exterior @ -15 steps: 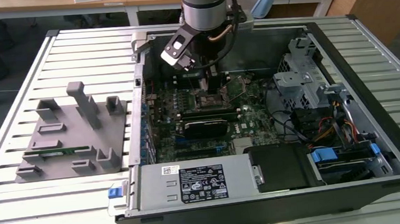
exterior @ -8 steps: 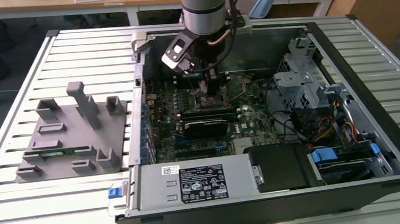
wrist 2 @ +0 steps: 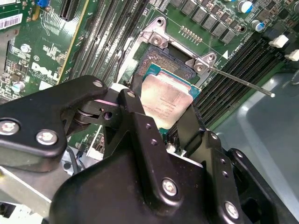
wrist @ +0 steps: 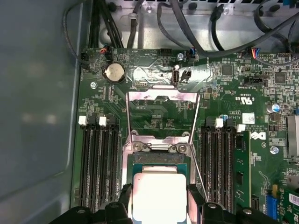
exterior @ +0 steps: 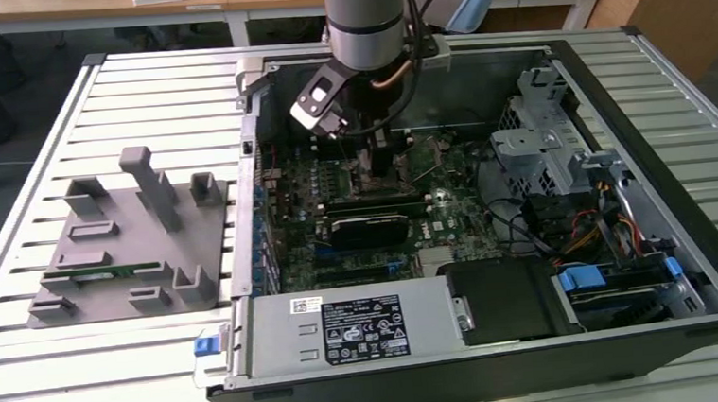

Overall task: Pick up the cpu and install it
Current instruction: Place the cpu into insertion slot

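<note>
1. Here we are seeing the claw [exterior: 382,161] reaching down into the open computer case [exterior: 474,387], over the green board [exterior: 296,205].
2. In both wrist views its black fingers [wrist 2: 191,128] are pressing on two opposite edges of the chip [wrist 2: 164,105], so the claw is clenching the chip.
3. The chip is hanging right over the open socket [wrist 2: 163,63]; we cannot tell whether they are touching.
4. The socket's metal cover [wrist: 161,109] is standing flipped open.
5. In the exterior view, a grey plate [exterior: 112,296] is lying at nine o'clock from the case, carrying a green memory stick [exterior: 111,270].
</note>
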You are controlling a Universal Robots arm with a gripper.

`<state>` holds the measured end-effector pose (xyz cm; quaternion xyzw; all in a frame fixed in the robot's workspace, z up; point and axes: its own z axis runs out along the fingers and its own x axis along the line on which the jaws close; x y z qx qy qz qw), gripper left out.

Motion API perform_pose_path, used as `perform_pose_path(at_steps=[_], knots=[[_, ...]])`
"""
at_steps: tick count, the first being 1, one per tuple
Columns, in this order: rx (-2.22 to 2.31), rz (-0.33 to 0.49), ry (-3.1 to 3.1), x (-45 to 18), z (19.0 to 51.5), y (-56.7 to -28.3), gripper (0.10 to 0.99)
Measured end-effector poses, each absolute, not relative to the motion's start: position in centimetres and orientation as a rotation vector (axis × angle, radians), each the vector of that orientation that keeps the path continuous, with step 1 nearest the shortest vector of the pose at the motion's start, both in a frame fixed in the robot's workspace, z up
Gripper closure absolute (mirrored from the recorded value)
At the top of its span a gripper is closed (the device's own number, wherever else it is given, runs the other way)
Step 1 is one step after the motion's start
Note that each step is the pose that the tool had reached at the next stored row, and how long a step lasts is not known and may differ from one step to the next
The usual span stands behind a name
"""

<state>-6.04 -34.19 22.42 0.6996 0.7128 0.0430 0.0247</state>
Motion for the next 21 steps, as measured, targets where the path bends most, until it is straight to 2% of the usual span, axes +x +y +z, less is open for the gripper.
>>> perform_pose_path(at_steps=[21], knots=[[2.179, 0.126, 2.196, -6.0, 20.0, -34.2, 0.545]])
